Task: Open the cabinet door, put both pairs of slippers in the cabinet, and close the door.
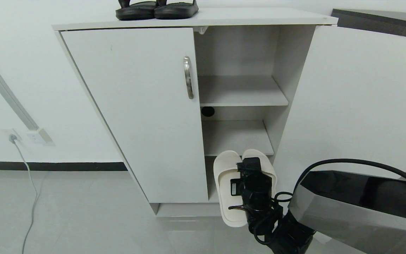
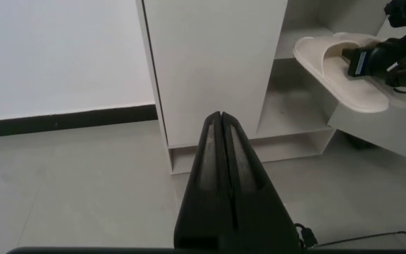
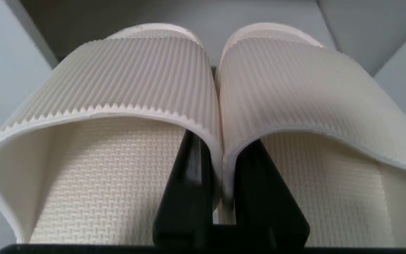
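A pair of black slippers [image 1: 157, 10] lies on top of the white cabinet [image 1: 129, 106]. Its left door is closed and its right door [image 1: 358, 98] stands wide open. My right gripper [image 1: 249, 165] is shut on the pair of white slippers [image 1: 226, 183], held side by side just in front of the lowest compartment. In the right wrist view the gripper [image 3: 220, 180] pinches the inner edges of both white slippers [image 3: 132, 92] together. The left wrist view shows my left gripper [image 2: 220, 123] shut and holding nothing, in front of the cabinet's closed left door, with the white slippers [image 2: 333, 63] farther off.
Inside the open half are an upper shelf [image 1: 241, 91] and a middle shelf [image 1: 236, 137], both bare. A metal handle [image 1: 188, 77] sits on the closed door. A wall socket with a cord [image 1: 12, 137] is at the left. Grey furniture [image 1: 375, 17] stands behind the open door.
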Available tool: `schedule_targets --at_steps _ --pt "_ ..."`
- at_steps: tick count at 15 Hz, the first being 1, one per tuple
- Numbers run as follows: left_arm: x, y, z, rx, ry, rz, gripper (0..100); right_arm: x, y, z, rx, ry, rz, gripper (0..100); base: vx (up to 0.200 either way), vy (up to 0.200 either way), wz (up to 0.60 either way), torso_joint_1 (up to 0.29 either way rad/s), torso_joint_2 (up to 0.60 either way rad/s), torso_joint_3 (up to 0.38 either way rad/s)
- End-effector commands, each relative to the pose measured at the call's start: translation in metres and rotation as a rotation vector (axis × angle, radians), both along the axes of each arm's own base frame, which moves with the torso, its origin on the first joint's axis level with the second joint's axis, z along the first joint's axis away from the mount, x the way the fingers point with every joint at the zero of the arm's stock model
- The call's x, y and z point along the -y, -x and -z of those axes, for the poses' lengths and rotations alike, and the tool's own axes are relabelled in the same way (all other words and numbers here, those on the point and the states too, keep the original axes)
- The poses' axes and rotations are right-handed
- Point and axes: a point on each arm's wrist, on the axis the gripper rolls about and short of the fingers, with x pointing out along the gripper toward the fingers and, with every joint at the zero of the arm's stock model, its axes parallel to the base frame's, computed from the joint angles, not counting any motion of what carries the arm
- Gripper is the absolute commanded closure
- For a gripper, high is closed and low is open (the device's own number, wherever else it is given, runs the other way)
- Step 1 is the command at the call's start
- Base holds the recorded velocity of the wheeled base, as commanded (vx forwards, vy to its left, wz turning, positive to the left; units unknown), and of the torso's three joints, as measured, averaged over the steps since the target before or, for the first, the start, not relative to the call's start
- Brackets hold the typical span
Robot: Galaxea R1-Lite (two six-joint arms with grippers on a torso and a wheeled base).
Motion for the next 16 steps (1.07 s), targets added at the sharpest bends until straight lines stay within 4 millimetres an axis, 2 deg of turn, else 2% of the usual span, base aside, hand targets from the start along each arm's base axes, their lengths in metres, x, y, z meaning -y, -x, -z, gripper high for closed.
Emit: schedule_targets --at_steps 1,8,16 --pt "0.0000 -0.0001 0.0000 -0.001 0.001 0.002 100 0.0024 -0.0025 0.0134 -0.017 0.026 0.006 100 0.000 0.000 0.00 0.000 0.00 0.000" --pt "0.0000 -0.0001 0.0000 -0.001 0.001 0.002 100 0.0020 -0.0029 0.0126 -0.014 0.022 0.006 100 0.000 0.000 0.00 0.000 0.00 0.000" --pt "0.0000 -0.0001 0.0000 -0.001 0.001 0.000 100 0.0019 -0.0039 0.0126 -0.013 0.021 0.008 100 0.200 0.000 0.00 0.004 0.00 0.003"
